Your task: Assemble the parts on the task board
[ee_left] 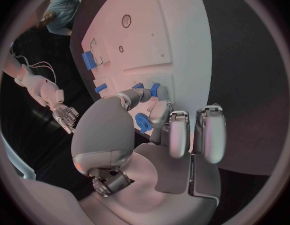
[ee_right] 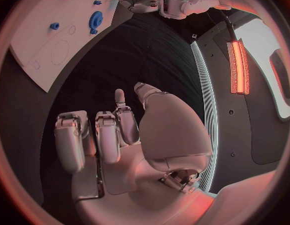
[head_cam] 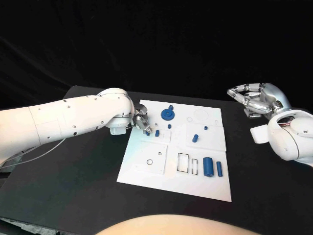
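White board (head_cam: 146, 161) lies flat mid-table, long side running away from the robot, on the black table (head_cam: 72, 196). Blue parts on it: a gear (head_cam: 168, 114) near the far edge, a small peg (head_cam: 195, 138) around the centre, two cylinders — a thick one (head_cam: 208, 167) and a thin one (head_cam: 219, 169) — lying side by side near the right edge, next to two empty rectangular outlines. Circle outlines at the far right corner and near the left edge.

Left robot hand (head_cam: 143, 124) sits over the board's far-left part, fingers bent down close to a small blue piece (head_cam: 157, 133); cannot tell whether it grips anything — the wrist view shows fingertips (ee_left: 158, 116) just beside blue bits.

Right robot hand (head_cam: 257, 100) hangs off the board past its far-right corner, over bare table, fingers curled in, holding nothing.

Wide bare table on both sides of the board and in front.
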